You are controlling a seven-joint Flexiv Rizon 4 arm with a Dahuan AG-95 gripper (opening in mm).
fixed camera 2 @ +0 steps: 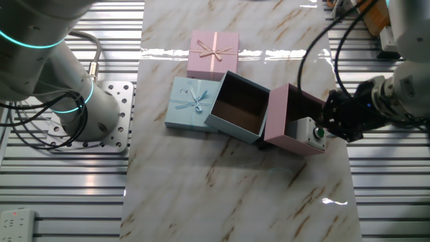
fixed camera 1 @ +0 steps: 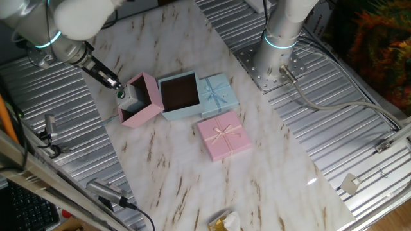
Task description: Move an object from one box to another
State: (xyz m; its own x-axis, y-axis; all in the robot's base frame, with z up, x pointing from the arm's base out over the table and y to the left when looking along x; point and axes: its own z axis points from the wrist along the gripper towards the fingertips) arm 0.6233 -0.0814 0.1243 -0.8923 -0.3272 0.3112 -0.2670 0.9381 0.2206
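The arm [fixed camera 1: 77,16] is smooth white with rounded joints and glowing cyan rings. Its black tool [fixed camera 2: 336,121] trails dark cables. A second white column [fixed camera 1: 286,25] stands on a bolted metal plate [fixed camera 1: 270,67].

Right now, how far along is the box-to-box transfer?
Nearly done. Done: gripper has reached the white object at the tilted pink box. In hand: nothing; the gripper appears closed beside it, though the jaws are unclear. Left: back away, leaving the white object in the pink box; the blue box looks empty.
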